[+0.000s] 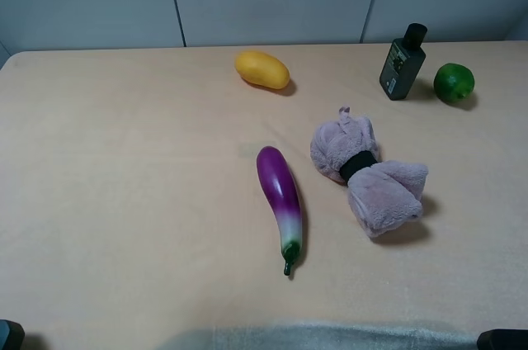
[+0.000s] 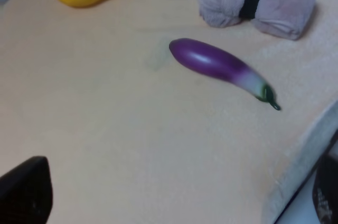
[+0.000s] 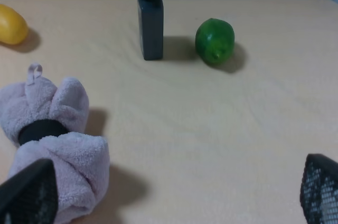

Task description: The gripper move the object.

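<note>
Purple eggplant (image 1: 280, 201) mid-table (image 1: 124, 201) | L tool (image 2: 169, 192) wide, apart

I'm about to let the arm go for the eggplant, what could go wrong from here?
The eggplant is glossy and rounded, so it may roll or slip out as the jaws close. The rolled towel lies just beside it, so a finger may snag it. The left gripper is open, well short of it.

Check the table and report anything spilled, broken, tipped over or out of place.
Nothing stands out. The eggplant lies flat and intact, the dark bottle stands upright, and the yellow fruit, lime and banded towel rest apart on the table, with no spill.
</note>
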Motion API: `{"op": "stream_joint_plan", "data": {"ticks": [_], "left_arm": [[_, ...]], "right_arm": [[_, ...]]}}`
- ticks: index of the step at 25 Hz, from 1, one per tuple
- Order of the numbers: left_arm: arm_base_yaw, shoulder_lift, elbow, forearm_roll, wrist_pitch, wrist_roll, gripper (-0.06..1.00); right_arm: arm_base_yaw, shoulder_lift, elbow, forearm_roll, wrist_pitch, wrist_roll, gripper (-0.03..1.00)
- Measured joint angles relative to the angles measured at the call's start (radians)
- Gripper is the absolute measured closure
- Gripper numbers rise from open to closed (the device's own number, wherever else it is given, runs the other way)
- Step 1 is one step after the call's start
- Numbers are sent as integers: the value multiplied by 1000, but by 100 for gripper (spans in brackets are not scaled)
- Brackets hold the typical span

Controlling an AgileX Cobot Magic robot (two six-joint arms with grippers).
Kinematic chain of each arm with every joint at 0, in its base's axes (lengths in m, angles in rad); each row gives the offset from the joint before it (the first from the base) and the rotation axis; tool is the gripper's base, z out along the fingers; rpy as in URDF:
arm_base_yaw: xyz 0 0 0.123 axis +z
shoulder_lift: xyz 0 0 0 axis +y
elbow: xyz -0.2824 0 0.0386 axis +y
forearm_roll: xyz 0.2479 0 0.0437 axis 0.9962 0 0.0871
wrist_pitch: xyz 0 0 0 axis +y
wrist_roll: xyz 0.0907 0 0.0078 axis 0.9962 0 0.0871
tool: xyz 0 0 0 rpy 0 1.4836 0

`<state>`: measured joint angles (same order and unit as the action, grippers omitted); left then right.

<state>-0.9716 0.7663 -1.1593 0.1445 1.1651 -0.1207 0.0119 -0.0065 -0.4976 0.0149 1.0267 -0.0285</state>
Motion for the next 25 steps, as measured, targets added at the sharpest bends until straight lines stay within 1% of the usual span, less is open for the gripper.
{"op": "stream_joint_plan", "data": {"ticks": [7, 9, 12, 17, 21, 24, 25], "left_arm": [[3, -166, 133, -4, 0, 1, -4], [38, -206, 186, -13, 0, 1, -4], [136, -260, 266, -38, 0, 4, -4], [359, -361, 382, -69, 0, 24, -4], [526, -453, 454, -73, -5, 121, -4], [650, -522, 505, -73, -53, 201, -4], [680, -540, 525, -74, -78, 215, -4]], "right_arm": [[0, 0, 0, 0, 0, 0, 28], [0, 0, 0, 0, 0, 0, 28], [0, 0, 0, 0, 0, 0, 28], [0, 0, 0, 0, 0, 0, 28], [0, 0, 0, 0, 0, 0, 28], [0, 0, 0, 0, 0, 0, 28], [0, 0, 0, 0, 0, 0, 28]]}}
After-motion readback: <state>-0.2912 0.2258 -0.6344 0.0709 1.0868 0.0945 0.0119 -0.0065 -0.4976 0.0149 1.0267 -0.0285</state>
